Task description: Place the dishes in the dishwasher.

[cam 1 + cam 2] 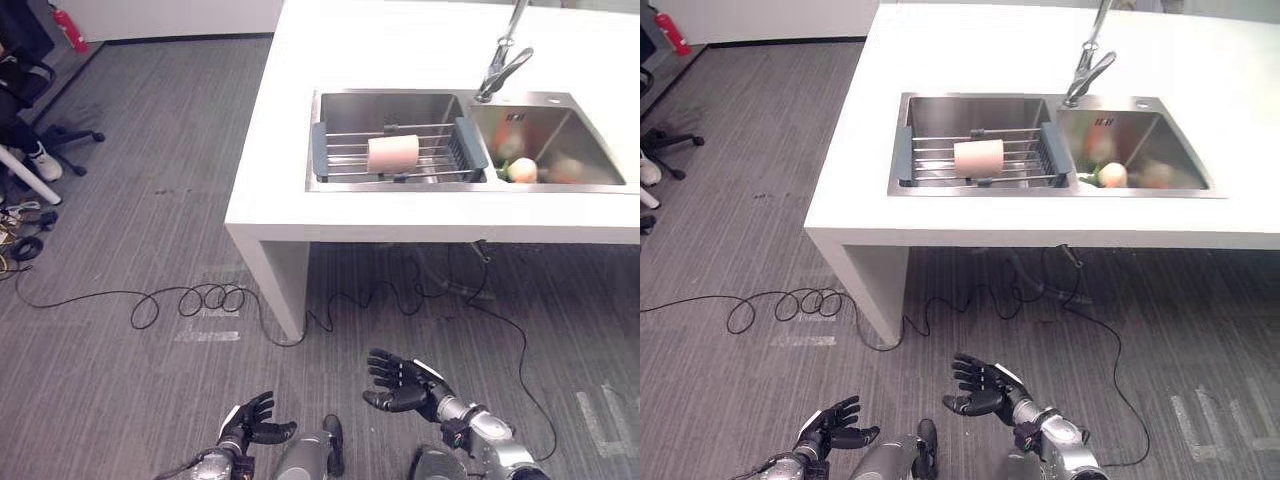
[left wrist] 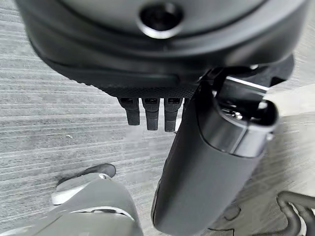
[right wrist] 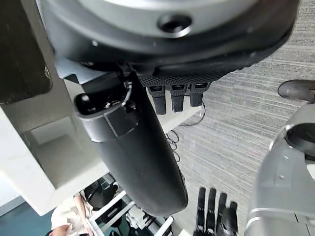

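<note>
Nothing loaded yet, by the look of it. Cup point(image 1: 393, 153) lying on its side on the rack point(image 1: 440, 150) across the sink point(image 1: 340, 110), upper centre, set in the white tabletop point(image 1: 270, 150). Left hand point(image 1: 250, 420) and right hand point(image 1: 405, 383) low in frame, relaxed, fingers spread, grasping nothing, well apart from the cup. No dishwasher visible.

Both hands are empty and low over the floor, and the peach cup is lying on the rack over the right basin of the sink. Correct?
Not quite. The cup lies on the rack over the left basin, as the left eye view shows; the right basin holds other items. The rest holds: left hand and right hand are empty, low over the floor.
</note>
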Available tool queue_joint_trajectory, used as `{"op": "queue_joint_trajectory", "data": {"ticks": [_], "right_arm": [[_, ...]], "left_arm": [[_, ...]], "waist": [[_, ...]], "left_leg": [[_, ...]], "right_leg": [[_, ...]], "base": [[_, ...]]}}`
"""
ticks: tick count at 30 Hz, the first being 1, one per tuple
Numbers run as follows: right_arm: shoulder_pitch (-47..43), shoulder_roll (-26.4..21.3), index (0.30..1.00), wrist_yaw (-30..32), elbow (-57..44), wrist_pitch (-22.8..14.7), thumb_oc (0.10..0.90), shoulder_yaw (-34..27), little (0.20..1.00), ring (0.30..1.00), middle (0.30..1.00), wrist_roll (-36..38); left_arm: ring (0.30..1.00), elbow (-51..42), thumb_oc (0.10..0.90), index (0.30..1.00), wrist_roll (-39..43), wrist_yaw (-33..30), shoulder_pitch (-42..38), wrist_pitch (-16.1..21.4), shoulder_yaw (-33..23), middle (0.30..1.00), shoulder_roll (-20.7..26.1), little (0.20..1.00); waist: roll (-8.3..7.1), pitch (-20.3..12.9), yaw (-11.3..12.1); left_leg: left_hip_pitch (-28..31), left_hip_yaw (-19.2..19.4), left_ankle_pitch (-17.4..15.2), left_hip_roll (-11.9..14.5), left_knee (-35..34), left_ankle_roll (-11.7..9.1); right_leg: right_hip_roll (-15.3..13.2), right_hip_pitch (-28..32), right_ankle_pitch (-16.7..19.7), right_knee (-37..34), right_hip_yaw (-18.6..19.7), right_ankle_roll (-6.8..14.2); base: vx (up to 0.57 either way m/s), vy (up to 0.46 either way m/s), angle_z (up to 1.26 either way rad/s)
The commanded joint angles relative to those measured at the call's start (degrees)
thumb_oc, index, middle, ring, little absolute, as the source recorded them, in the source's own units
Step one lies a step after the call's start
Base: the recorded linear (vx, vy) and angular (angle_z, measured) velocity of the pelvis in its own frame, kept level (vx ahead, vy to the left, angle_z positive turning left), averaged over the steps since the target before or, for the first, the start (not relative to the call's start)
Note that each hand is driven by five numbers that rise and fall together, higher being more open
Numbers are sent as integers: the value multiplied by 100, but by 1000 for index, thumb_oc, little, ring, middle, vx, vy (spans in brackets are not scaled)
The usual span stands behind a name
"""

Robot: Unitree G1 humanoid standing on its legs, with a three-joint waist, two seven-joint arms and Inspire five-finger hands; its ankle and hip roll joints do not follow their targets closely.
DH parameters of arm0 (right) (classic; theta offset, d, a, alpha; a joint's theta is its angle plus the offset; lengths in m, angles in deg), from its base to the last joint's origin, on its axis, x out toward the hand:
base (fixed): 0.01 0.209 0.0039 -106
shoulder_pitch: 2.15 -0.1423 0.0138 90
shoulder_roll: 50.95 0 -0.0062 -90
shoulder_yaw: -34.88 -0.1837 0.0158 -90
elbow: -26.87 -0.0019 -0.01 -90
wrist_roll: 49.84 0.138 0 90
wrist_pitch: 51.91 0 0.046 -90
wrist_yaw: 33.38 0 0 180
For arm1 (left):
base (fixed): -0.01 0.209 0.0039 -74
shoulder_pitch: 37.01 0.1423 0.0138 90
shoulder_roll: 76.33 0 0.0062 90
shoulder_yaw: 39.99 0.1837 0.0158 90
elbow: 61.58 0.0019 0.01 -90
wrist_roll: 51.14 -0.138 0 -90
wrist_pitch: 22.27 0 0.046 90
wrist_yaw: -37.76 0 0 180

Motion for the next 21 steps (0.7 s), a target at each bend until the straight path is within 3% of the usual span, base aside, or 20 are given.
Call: {"op": "queue_joint_trajectory", "data": {"ticks": [1,2,4,5,6,8,11,12,16,21], "right_arm": [[-302,-130,900,-396,-339,-217,800,99,900,900,900,55],[-307,-129,900,-424,-336,-187,800,107,900,900,900,58],[-390,-152,900,-1280,-234,584,800,194,900,900,900,46],[-416,-168,900,-1688,-164,801,800,306,900,900,900,3],[-394,-176,900,-1833,-142,920,800,338,900,900,900,26],[-233,-263,900,-1963,-139,1001,800,312,900,900,900,-65],[-131,-208,900,-2071,-2,924,800,312,900,900,900,67],[-115,-181,900,-2123,39,962,800,315,900,900,900,206],[-83,-17,900,-2504,334,1303,800,178,900,900,900,907],[7,129,900,-2870,822,1265,800,59,900,900,900,905]], "left_arm": [[900,-364,800,900,156,-96,-160,206,161,900,203,900],[900,-365,800,900,166,-101,-165,196,163,900,203,900],[900,-387,800,900,261,-188,-140,4,140,900,138,900],[900,-383,800,900,297,-90,-112,-131,109,900,73,900],[900,-373,800,900,211,29,-102,-180,90,900,35,900],[900,-209,800,900,-107,47,-184,-169,207,900,-191,900],[900,-77,800,900,1,146,-307,-320,333,900,-238,900],[900,-61,800,900,-92,178,-321,-351,357,900,-251,900],[900,207,800,900,124,-47,-257,-316,385,900,-292,900],[900,651,800,900,236,-55,-235,-164,286,900,-315,900]], "waist": [[85,-190,130],[84,-190,133],[13,-223,213],[6,-234,248],[-25,-202,267],[-112,-215,221],[-137,-277,123],[-97,-298,122],[-10,-390,118],[13,-551,156]], "left_leg": [[492,-511,-359,681,-282,-495],[491,-515,-350,709,-282,-516],[399,-558,-121,1044,-282,-797],[216,-597,93,1297,-282,-967],[98,-584,195,1382,-282,-998],[181,-68,223,1184,-282,-872],[343,247,9,1078,-282,-904],[226,216,143,1104,-282,-871],[197,-173,-5,894,-282,-882],[212,-241,-175,705,-282,-881]], "right_leg": [[147,-3,152,2,45,197],[156,-4,119,2,38,201],[320,74,-223,2,-64,136],[511,115,-383,2,-101,13],[577,228,-471,2,-128,-44],[571,279,-531,2,-449,-195],[519,305,-591,2,-628,-154],[547,230,-479,2,-676,-200],[571,152,-469,2,-544,-167],[393,56,-455,2,-620,-64]], "base": [[-100,-585,-13],[-69,-479,-26],[-86,-501,-29],[-103,-486,-29],[-124,-539,-14],[-109,-384,15],[-22,-125,25],[-78,-18,57],[20,63,43],[59,78,-9]]}}
